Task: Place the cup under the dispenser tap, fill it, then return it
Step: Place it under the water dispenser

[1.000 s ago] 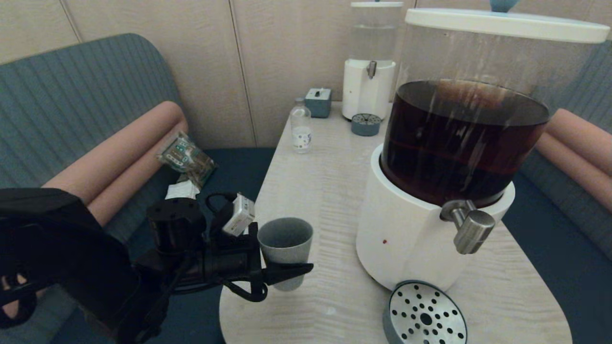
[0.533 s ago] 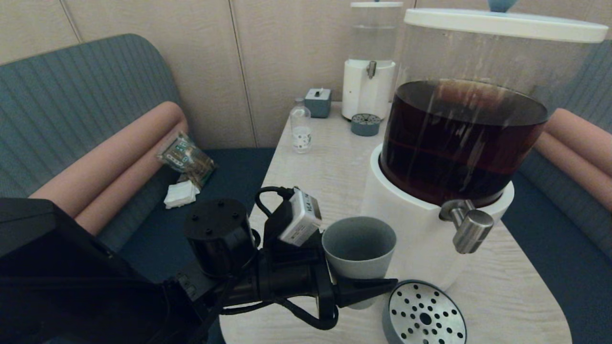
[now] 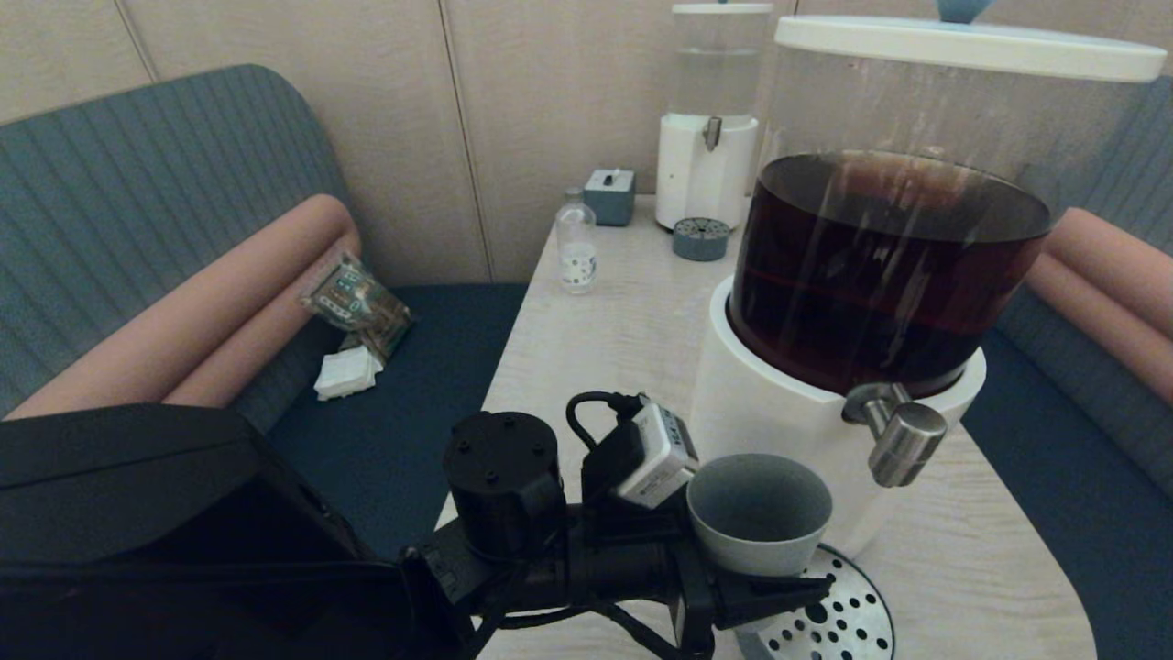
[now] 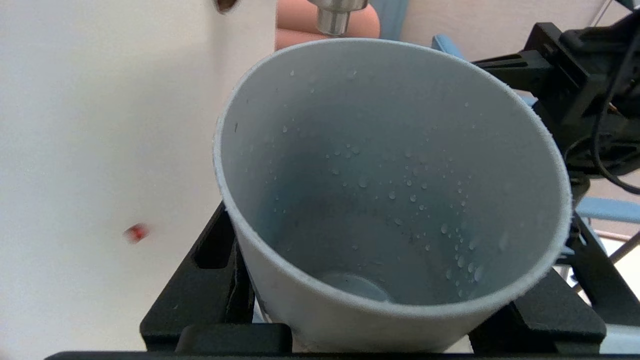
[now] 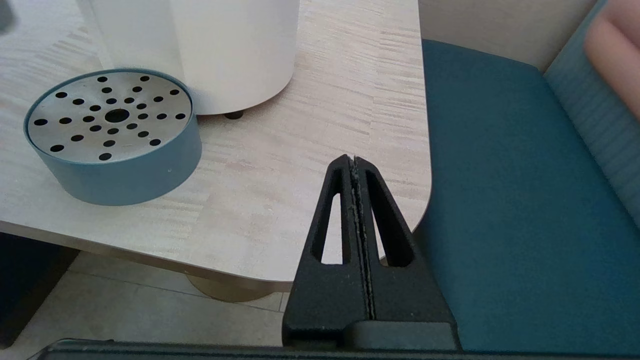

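My left gripper [image 3: 790, 561] is shut on the grey-green cup [image 3: 759, 509], holding it upright above the left rim of the round perforated drip tray [image 3: 843, 625]. The cup is a little left of and lower than the brushed-steel dispenser tap [image 3: 903, 440], close to the large dispenser's white base [image 3: 761, 412]. In the left wrist view the cup [image 4: 390, 190] holds only droplets, and the tap [image 4: 334, 15] shows beyond its rim. My right gripper [image 5: 354, 160] is shut on nothing and hangs by the table's near right corner, out of the head view.
The tank of dark brown liquid [image 3: 889, 266] towers over the table's right half. At the back stand a clear-liquid dispenser [image 3: 710, 119], its small tray [image 3: 701, 238], a grey box [image 3: 610, 195] and a small bottle [image 3: 577, 243]. Sofa seats flank the table [image 3: 605, 348].
My left gripper has carried the cup rightwards from the table's left edge to the drip tray's left rim, near the tap. The right arm has not visibly moved.
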Tool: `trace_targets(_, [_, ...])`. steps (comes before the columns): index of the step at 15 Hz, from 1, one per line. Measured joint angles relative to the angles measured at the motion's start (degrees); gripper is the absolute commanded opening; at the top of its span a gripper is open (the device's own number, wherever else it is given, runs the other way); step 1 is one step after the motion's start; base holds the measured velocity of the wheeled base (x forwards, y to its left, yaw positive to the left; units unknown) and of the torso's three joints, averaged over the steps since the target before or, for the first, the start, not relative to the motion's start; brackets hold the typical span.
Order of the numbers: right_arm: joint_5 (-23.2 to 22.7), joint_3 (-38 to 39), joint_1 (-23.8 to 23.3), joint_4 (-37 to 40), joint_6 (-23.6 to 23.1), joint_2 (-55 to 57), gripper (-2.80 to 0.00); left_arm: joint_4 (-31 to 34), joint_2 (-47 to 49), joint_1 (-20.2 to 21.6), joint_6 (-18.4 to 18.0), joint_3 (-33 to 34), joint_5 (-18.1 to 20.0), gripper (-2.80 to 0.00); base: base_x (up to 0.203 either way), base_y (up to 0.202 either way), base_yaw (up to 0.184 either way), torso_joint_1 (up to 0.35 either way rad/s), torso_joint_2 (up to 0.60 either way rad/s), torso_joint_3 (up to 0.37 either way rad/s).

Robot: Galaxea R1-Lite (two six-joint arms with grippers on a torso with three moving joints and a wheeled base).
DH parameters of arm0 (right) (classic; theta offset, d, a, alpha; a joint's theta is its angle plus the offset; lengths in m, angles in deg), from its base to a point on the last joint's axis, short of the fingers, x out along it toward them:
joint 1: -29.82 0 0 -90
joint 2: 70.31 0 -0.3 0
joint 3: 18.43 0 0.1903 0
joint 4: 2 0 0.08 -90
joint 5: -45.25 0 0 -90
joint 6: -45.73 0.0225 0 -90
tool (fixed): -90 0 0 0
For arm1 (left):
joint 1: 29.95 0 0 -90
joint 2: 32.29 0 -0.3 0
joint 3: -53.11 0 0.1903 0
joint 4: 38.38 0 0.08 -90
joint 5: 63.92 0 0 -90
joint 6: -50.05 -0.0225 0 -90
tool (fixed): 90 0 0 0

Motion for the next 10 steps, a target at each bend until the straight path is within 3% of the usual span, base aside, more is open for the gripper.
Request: trace_targets(10, [-0.02,0.00,0.00,-0.02,0.01,0.00,-2.80,-1.22,10.46,-2.84,1.85,-9.85,-1.61,-2.80,0.000,0.000,0.000,0.000,0.00,0.000])
